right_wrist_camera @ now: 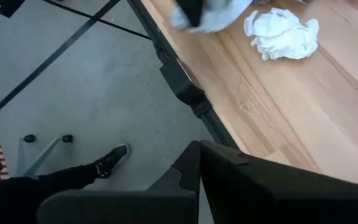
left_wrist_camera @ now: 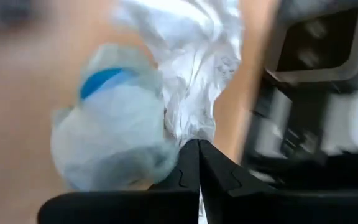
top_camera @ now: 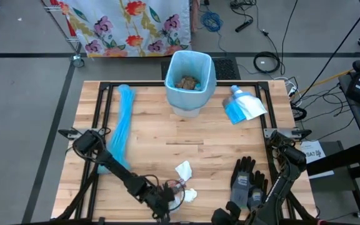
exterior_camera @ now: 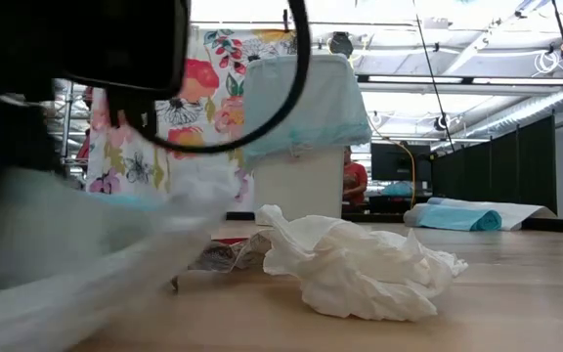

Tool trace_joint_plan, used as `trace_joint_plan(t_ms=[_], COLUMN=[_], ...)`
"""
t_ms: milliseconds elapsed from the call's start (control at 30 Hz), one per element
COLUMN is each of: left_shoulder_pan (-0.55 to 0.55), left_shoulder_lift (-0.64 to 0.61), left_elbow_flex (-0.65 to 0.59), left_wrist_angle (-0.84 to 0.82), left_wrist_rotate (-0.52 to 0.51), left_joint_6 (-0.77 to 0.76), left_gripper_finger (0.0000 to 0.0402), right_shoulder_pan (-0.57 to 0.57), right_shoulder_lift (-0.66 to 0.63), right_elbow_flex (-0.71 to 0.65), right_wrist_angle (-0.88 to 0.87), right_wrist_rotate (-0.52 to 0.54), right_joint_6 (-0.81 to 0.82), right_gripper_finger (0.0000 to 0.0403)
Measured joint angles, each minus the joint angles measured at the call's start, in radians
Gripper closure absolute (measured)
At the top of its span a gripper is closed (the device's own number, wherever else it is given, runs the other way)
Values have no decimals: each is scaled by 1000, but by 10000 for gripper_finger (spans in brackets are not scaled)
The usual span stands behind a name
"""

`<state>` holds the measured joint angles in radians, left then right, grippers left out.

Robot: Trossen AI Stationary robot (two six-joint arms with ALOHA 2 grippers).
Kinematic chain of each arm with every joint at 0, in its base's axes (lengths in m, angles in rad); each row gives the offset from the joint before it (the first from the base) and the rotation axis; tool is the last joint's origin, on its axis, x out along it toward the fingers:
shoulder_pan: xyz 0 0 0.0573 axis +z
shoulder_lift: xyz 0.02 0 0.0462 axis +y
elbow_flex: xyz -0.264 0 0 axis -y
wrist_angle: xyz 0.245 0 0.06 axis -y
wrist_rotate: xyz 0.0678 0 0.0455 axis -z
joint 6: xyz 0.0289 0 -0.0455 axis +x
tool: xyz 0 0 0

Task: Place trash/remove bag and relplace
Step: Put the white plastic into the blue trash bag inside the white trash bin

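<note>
Trash scraps lie near the table's near edge: a white tissue wad (top_camera: 184,169) (exterior_camera: 360,264), a smaller white wad (top_camera: 190,195) and a clear wrapper with a blue patch (left_wrist_camera: 110,137). My left gripper (top_camera: 169,200) (left_wrist_camera: 197,149) is shut, its tips down among these scraps beside the wrapper and a white crumpled scrap (left_wrist_camera: 197,81). The bin (top_camera: 189,78) with its pale blue bag stands at the far middle, brown paper wads inside. My right gripper (right_wrist_camera: 199,163) is shut and holds nothing, hanging over the table's near edge to the right of the scraps. My left gripper comes slanting down at the scraps with its fingers shut. Its fingertips (left_wrist_camera: 191,155) stand against the white scrap and the clear wrapper, but I cannot tell whether they touch either one or have anything between them.
A roll of blue bags (top_camera: 122,122) lies along the left side. A blue-and-white packet (top_camera: 242,106) sits at the far right, and grey-black gloves (top_camera: 249,181) near the right front. A person's shoe (right_wrist_camera: 112,158) shows on the floor below the near edge.
</note>
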<state>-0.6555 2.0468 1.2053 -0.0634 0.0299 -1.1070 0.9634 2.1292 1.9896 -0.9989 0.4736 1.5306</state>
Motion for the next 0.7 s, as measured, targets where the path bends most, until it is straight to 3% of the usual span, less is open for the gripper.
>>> trace_joint_plan(t_ms=[233,467,700], left_shoulder_pan=[62,115,118], left_shoulder_lift=[-102,-273,-442], left_elbow_flex=[-9,-8,-7], left_wrist_angle=[-122,-268,-306], left_wrist_rotate=[-197,-205,-252], left_joint_6=[126,239,331], left_gripper_finger=[402,402,390], right_shoulder_pan=[1,-7,-22], right_shoulder_lift=[0,0,0], right_elbow_flex=[0,0,0], right_wrist_angle=[-3,-29,-95], right_wrist_rotate=[32,101,112], right_joint_6=[29,64,134], right_gripper_finger=[403,403,403])
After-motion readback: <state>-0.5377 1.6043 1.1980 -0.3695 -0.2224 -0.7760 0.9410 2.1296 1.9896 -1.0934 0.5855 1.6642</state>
